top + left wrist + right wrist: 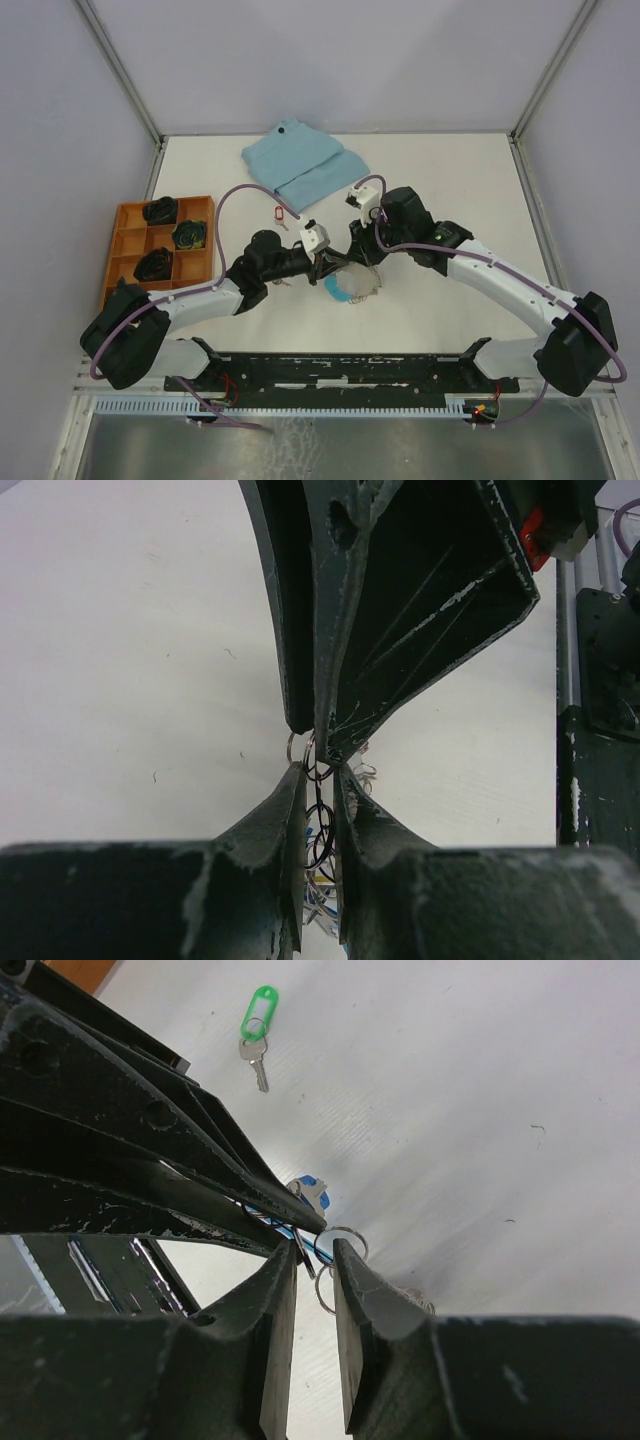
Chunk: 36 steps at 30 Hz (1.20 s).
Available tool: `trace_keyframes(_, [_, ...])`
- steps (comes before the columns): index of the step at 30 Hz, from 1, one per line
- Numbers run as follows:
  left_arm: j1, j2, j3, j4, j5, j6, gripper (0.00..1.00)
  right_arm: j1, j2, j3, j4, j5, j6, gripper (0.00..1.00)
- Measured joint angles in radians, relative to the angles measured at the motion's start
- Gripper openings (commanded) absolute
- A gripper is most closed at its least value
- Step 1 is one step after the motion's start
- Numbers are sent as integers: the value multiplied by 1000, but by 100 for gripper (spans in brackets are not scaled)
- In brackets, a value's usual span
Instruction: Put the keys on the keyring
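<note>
The keyring (pixel 352 286), a bundle of metal rings with a light-blue strap, hangs well above the table between both grippers. My left gripper (pixel 330 268) (pixel 320 772) is shut on it, with thin rings (pixel 318 825) pinched between its narrow jaws. My right gripper (pixel 352 262) (pixel 315 1250) meets it tip to tip, its jaws a narrow gap apart around more rings (pixel 345 1242). A key with a blue tag (pixel 316 1192) hangs just beyond the tips. The green-tagged key (pixel 258 1022) lies loose on the table. The red-tagged key (pixel 279 213) lies behind the left arm.
An orange compartment tray (pixel 128 262) with dark items stands at the left. A folded light-blue cloth (pixel 305 160) lies at the back. A black rail (pixel 350 366) runs along the near edge.
</note>
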Motion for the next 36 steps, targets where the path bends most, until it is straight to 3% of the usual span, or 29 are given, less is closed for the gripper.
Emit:
trace_keyframes(8, [0,-9,0,-24,0,1,3,-2,21,13,-4,-27,-15,20])
trace_keyframes(12, [0,-21,0,-52,-1,4,3,-2,36,25,-15,-50,-26,4])
trace_keyframes(14, [0,-28,0,-68,-1,4,4,-2,40,28,-23,-61,-39,1])
trace_keyframes(17, [-5,-36,0,-87,-3,3,27,-1,41,29,-34,-71,-59,1])
trace_keyframes(21, [-9,-73,-11,-91,-32,-19,43,0,37,32,-27,-78,-82,1])
trace_keyframes(28, [-12,-158,-84,2,-83,-104,52,0,-21,-4,90,-76,-109,1])
trace_keyframes(36, [-13,-142,-118,32,-86,-160,52,0,-51,-81,268,-87,-150,1])
